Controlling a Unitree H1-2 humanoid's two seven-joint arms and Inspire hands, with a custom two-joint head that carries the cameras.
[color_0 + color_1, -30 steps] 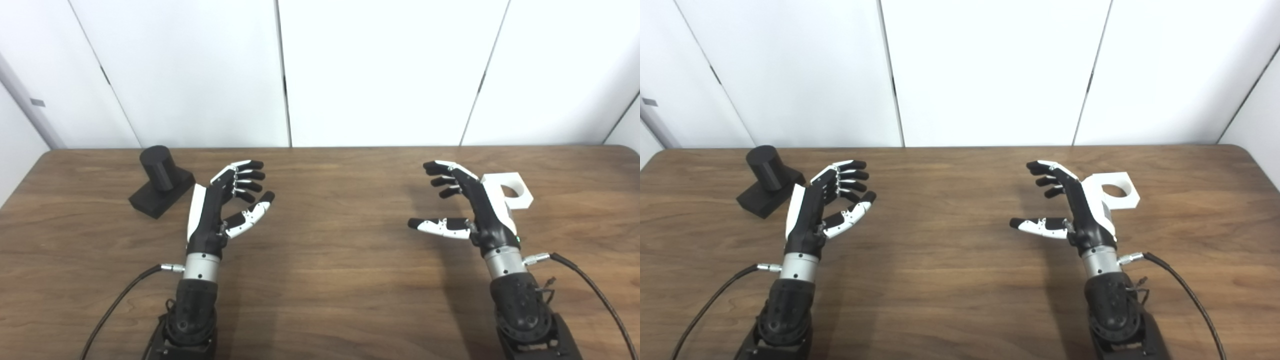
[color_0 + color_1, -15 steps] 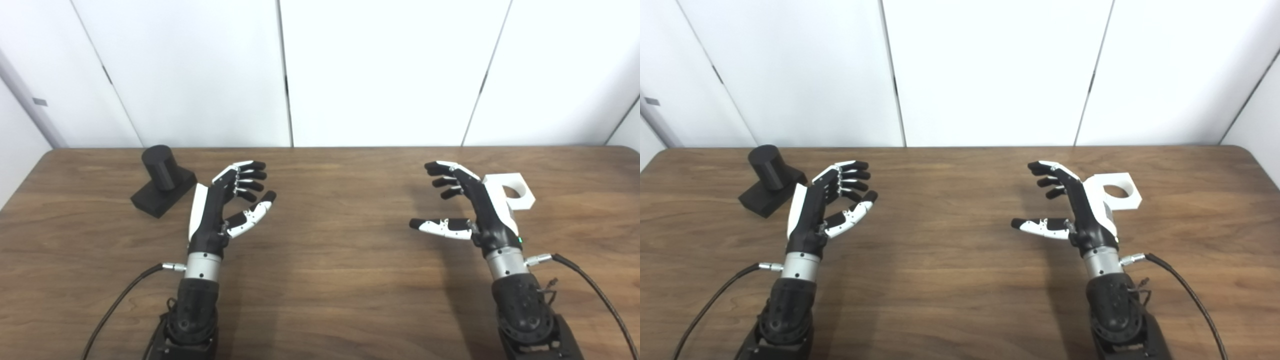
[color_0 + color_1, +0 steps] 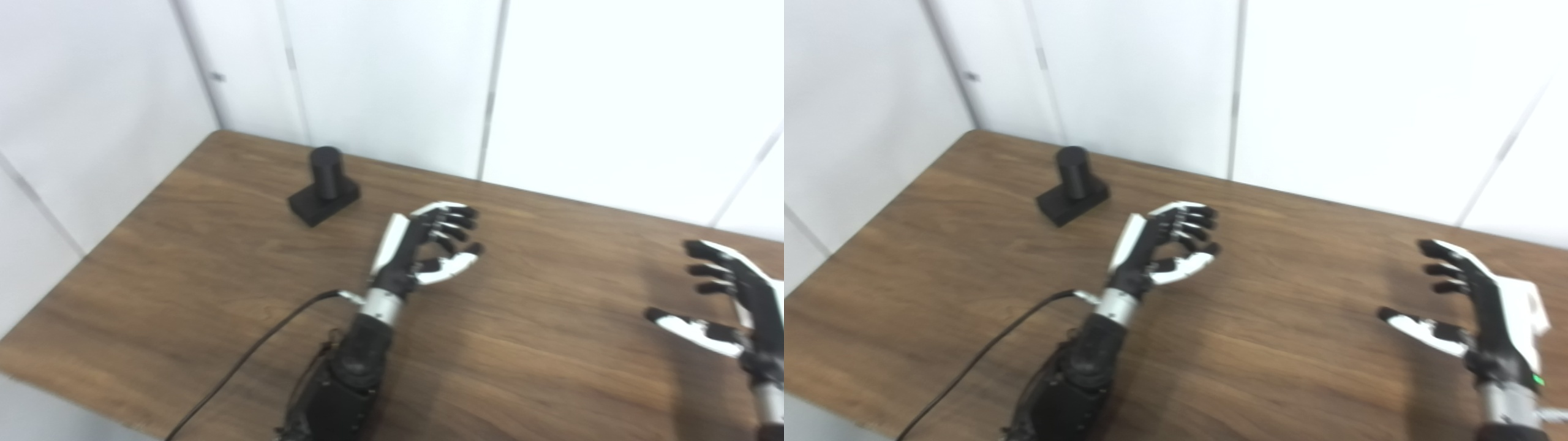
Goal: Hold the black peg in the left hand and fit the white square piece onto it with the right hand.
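Note:
The black peg [image 3: 324, 188], a short cylinder on a square black base, stands upright at the far left of the wooden table [image 3: 184, 275]. My left hand [image 3: 422, 248] hovers open to the right of it and nearer to me, fingers curled loosely, holding nothing. At the right edge my right hand [image 3: 1470, 306] is open, thumb spread toward the middle. The white square piece [image 3: 1534, 306] lies just behind the right hand, mostly hidden by it and cut off by the picture's edge.
White wall panels [image 3: 398, 79] close off the table's far side and left side. A black cable [image 3: 245, 361] trails from the left wrist toward the table's near left edge.
The whole picture has swung left and tilted, so the camera has moved. The peg and both hands keep their places on the table; both hands remain open.

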